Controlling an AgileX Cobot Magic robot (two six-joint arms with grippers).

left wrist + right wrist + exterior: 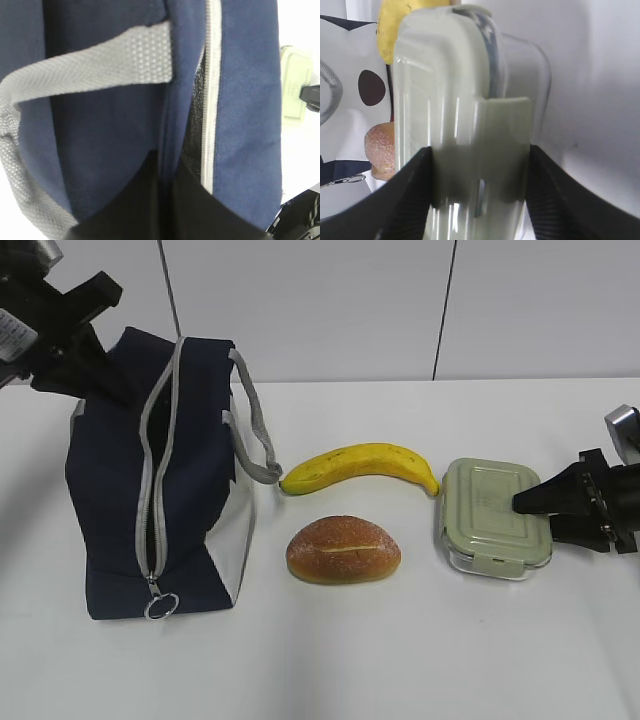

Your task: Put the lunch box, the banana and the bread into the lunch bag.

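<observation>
Exterior: right hand (pixel 530 502) straddles the lunch box (pixel 490 515) on the counter (pixel 400 660), beside banana (pixel 362 466) and bread (pixel 343 549). Left wrist: the hand, pressed together, pinches the lunch bag (pixel 115 130). Right wrist: fingers (pixel 410 195) clasp the box's sides.

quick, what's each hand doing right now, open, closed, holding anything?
Left hand: closed, pinching the lunch bag fabric near its opening.
Right hand: fingers on both sides of the lunch box, closing on it; a firm grip cannot be told.
</observation>
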